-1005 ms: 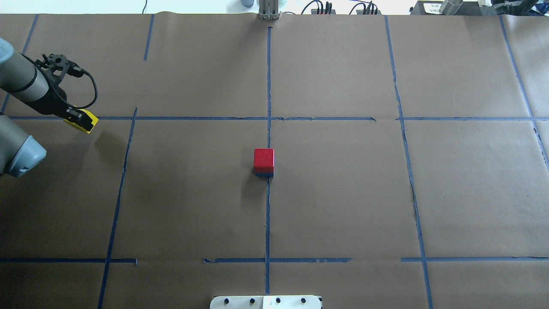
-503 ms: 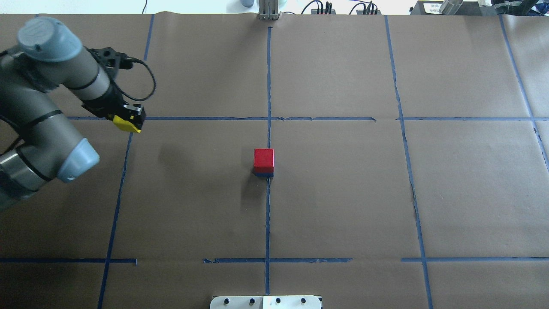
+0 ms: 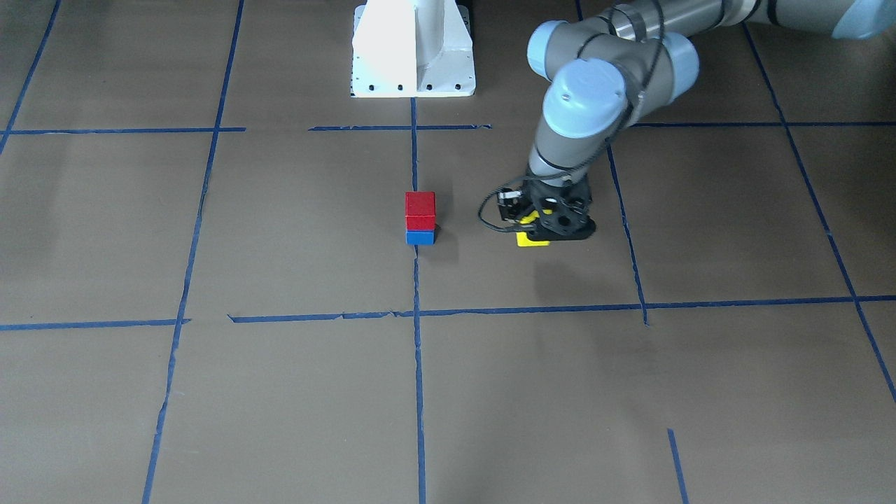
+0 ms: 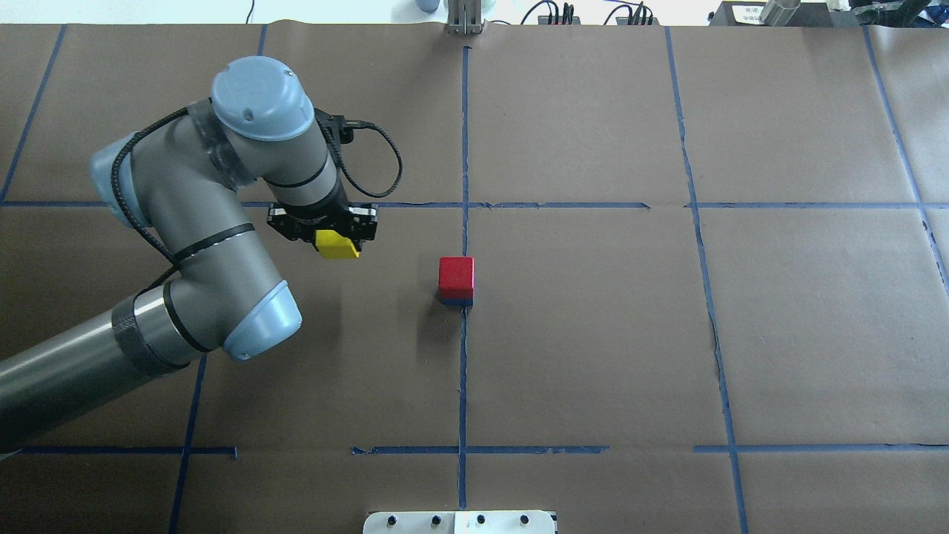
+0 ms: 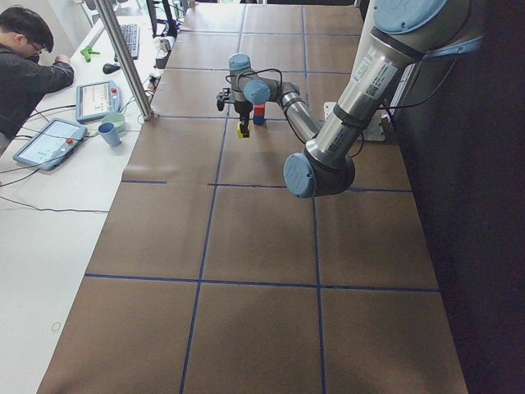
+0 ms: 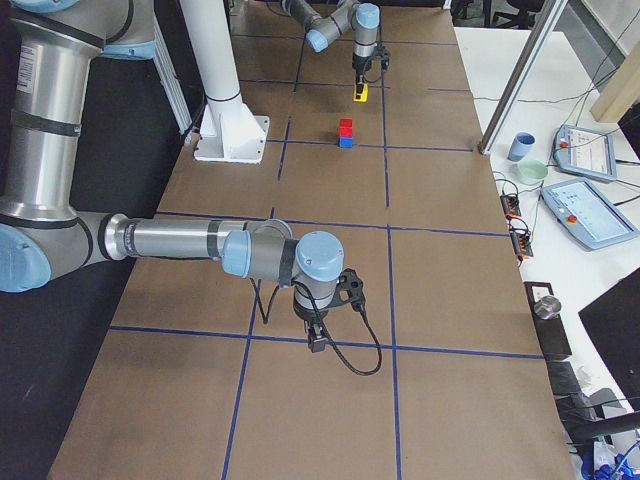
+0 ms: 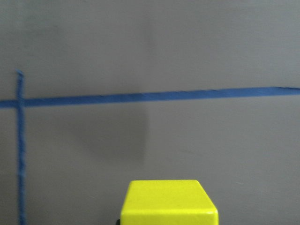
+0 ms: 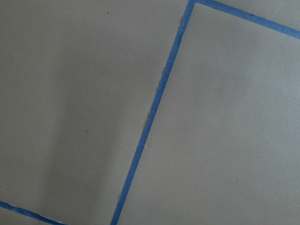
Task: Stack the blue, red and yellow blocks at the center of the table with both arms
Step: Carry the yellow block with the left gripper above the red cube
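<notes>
Overhead exterior view: left fingers (image 4: 359,234) clamp the yellow block (image 4: 337,245); the red block (image 4: 455,273), sitting on the blue block (image 4: 455,301), lies between 3 and 4 o'clock from them.

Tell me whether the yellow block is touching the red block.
Apart. The overhead view shows bare table between the yellow block, held by the left claw, and the red block.

The table (image 4: 593,356) is dull brown, with thin blue tape lines (image 4: 463,148) making big boxes. In the middle are a red block (image 4: 455,273) and a blue block (image 3: 420,238). Left of them is a bright yellow block (image 4: 337,246). The left arm (image 4: 185,222) is grey with pale blue caps. Its claw (image 4: 335,239) is black.
</notes>
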